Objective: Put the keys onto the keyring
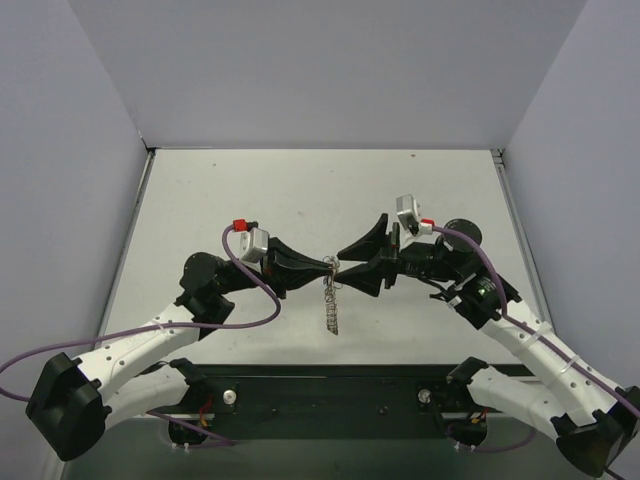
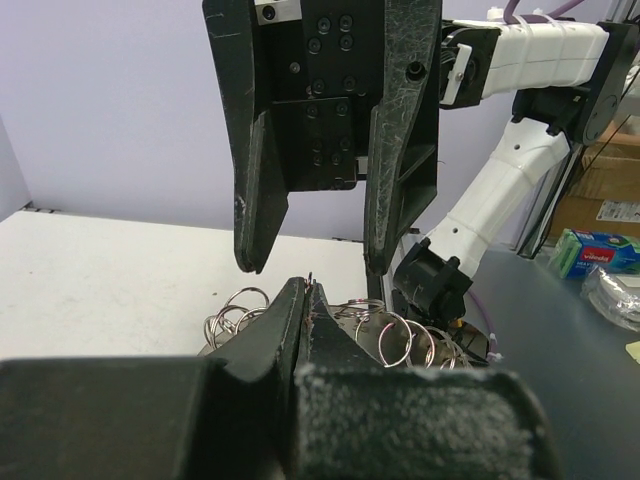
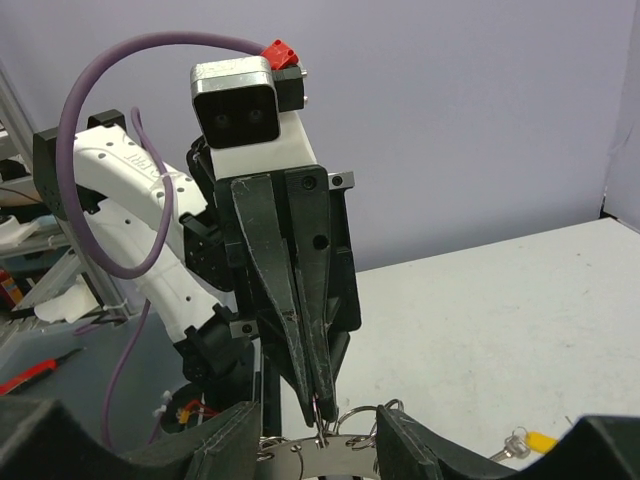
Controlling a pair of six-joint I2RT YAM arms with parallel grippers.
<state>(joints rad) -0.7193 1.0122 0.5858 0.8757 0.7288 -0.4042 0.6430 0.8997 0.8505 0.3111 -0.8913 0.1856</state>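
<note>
From above: keyring [image 1: 332, 305] dangling over the middle of the table [image 1: 250, 190], toward its near edge, pinched at the top by tightly closed left jaws. Right jaws facing them, moderately apart, straddling the pinch point, gripping nothing visible.

Left wrist: own jaws closed on thin wire, loops of the keyring [image 2: 392, 338] bunched below; right jaws apart just beyond.

Right wrist: own jaws apart, left jaws shut on one loop between them; a yellow-headed key [image 3: 540, 440] flat on the table, not gripped; position against the table edges unclear.

Likely trouble: clamping onto the left tips instead of the wire if closed here; tangling in the floppy loops; tugging the wire out of so thin a pinch.
</note>
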